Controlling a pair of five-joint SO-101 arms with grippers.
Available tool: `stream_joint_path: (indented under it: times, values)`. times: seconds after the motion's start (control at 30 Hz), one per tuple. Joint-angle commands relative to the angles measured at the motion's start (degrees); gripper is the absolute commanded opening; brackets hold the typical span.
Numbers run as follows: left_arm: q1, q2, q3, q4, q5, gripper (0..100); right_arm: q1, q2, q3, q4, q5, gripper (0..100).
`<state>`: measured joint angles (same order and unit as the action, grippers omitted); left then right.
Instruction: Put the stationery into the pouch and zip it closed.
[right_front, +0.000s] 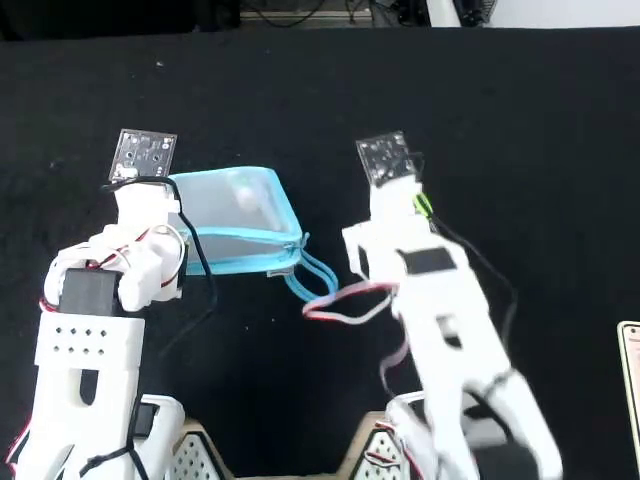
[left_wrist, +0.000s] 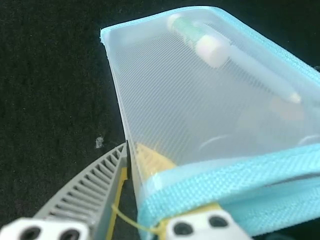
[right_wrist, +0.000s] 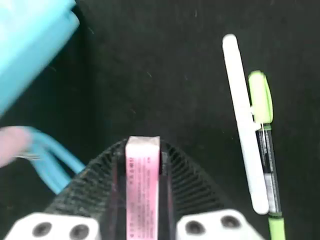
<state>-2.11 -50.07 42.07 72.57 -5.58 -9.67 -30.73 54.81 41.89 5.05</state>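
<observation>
Black table (right_front: 500, 120), left hand (left_wrist: 132, 155) clamping pouch (left_wrist: 200, 110), right hand (right_wrist: 142, 143) pinching pink bar (right_wrist: 142, 195) lengthwise (white pen (right_wrist: 243, 125) roughly parallel)

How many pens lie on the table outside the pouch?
2: a white pen and a green pen, side by side on the table near the right hand. More may be hidden under the arms.
</observation>
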Motion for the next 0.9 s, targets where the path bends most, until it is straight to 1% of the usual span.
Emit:
stream_joint_path:
  times: [0.0,0.1,0.17,0.27,0.37,0.47,0.63,0.77,0.87]
  values:
    - [-0.04,0.35,1.8,-0.26,-0.09,3,3.87,16.13,-10.68,0.26,-0.44,1.5]
    - [-0.92,0.35,1.8,-0.26,-0.09,3,6.59,24.75,-16.04,0.62,-0.44,1.5]
    - [-2.42,0.35,1.45,-0.35,-0.09,3,7.47,29.67,-19.65,2.64,-0.53,1.5]
    - [-4.0,0.35,1.27,-0.35,0.09,3,7.3,35.91,-26.15,9.32,-0.53,1.5]
    - [-4.0,0.35,1.27,-0.35,0.18,3,7.3,41.19,-32.48,15.65,-3.43,1.5]
    - [-3.91,0.35,1.27,-0.35,0.18,3,7.38,45.85,-37.49,20.31,-4.75,1.5]
    - [-3.91,0.35,1.27,-0.35,0.18,3,7.21,51.12,-44.18,27.08,-4.92,1.6]
    - [-3.91,0.35,1.27,-0.35,0.18,3,7.12,51.56,-45.76,29.36,-4.92,1.8]
    - [-3.91,0.35,1.27,-0.44,0.18,3,5.45,50.68,-45.76,31.21,-4.84,8.8]
